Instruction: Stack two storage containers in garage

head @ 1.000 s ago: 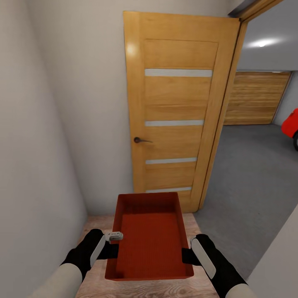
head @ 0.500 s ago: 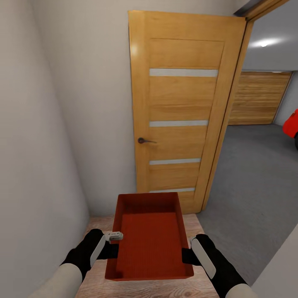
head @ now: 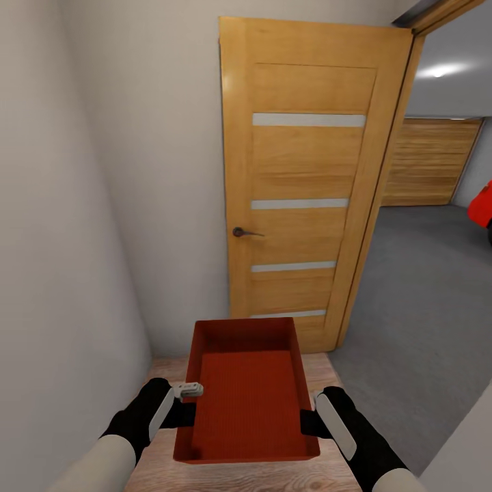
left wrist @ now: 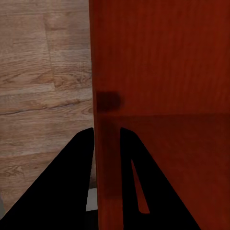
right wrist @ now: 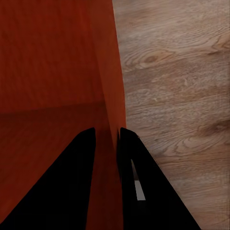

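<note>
An orange-red storage container [head: 246,396] with a ribbed bottom hangs level in front of me, held by both arms over light wood plank flooring. My left gripper [head: 188,403] is shut on its left wall [left wrist: 108,143], black fingers [left wrist: 76,172] on either side. My right gripper [head: 305,422] is shut on its right wall [right wrist: 111,120], which its black fingers [right wrist: 129,167] pinch. Through the doorway on the right lies the garage with its dark grey floor [head: 424,301] and a plank door [head: 427,160].
An open wooden door [head: 307,184] with a dark handle [head: 242,232] stands straight ahead. A grey-white wall [head: 61,239] runs close on my left. A red object [head: 482,205] shows at the garage's right edge. A pale wall corner [head: 465,451] is near right.
The whole view has shifted: the door and wall have slid rightward in the picture, so the camera has moved. The container and both grippers keep the same hold.
</note>
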Controlling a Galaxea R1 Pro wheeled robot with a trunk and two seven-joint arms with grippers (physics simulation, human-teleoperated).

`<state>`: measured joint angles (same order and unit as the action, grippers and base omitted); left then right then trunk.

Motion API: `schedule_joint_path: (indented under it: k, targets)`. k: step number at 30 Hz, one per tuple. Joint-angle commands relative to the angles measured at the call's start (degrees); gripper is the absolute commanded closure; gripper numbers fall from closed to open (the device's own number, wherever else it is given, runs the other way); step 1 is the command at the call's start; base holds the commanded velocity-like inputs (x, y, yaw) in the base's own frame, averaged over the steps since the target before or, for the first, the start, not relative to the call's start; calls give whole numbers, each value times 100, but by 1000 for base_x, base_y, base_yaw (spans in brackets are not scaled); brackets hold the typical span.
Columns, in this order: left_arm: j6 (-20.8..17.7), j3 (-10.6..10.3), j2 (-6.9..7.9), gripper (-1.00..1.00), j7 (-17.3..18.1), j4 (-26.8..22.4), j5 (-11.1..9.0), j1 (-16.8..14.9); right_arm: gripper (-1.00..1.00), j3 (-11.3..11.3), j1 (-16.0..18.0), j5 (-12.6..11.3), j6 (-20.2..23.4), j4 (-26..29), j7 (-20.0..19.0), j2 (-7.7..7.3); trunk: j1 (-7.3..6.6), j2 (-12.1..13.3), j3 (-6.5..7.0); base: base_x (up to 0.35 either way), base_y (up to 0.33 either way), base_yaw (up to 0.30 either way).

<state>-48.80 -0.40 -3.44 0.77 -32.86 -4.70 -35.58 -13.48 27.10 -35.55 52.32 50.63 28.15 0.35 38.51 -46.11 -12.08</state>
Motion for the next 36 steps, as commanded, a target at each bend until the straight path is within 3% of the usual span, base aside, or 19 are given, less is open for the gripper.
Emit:
schedule_joint_path:
  k: [1,11,36]
  targets:
    - [-24,6,1,100,-24,-10,-85,-2,100,5,6,-145,-29,9,42,0,1,-7,-9,0,148,0]
    - [-24,6,1,100,-24,-10,-84,-4,100,3,6,-145,-29,9,42,0,1,-7,-5,0,31,-26]
    - [-24,5,1,100,-24,-10,-84,-2,100,3,6,-145,-29,9,42,0,1,-7,73,0,0,-251]
